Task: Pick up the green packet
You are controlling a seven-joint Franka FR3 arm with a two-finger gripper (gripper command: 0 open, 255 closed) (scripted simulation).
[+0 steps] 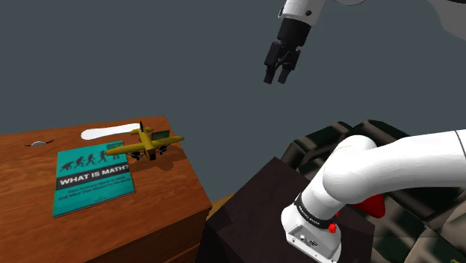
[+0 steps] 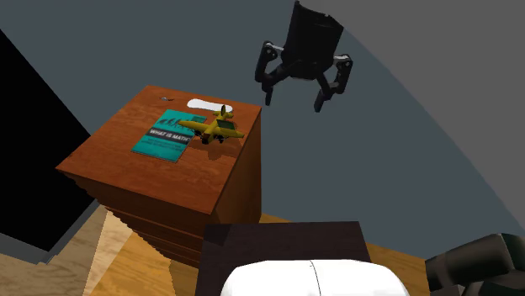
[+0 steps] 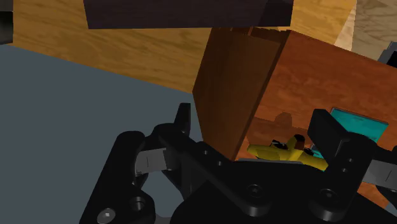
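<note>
The green packet (image 1: 161,137) lies flat on the wooden dresser top (image 1: 89,224), largely covered by a yellow toy plane (image 1: 144,144) resting on it. In the second exterior view the green packet (image 2: 227,128) peeks out beside the plane (image 2: 209,129). My black gripper (image 1: 278,75) hangs open and empty in the air, well above the dresser and off its edge toward the shoulder view's right. From the second exterior view the gripper (image 2: 294,99) shows both fingers spread. In the wrist view the gripper (image 3: 254,130) looks down past the dresser's corner at the plane (image 3: 286,151).
A teal book (image 1: 93,177) titled "What is math?" lies beside the plane. A white elongated object (image 1: 112,133) sits at the dresser's back. A dark box stand (image 1: 261,217) is below my arm. A black area (image 2: 34,126) lies beyond the dresser.
</note>
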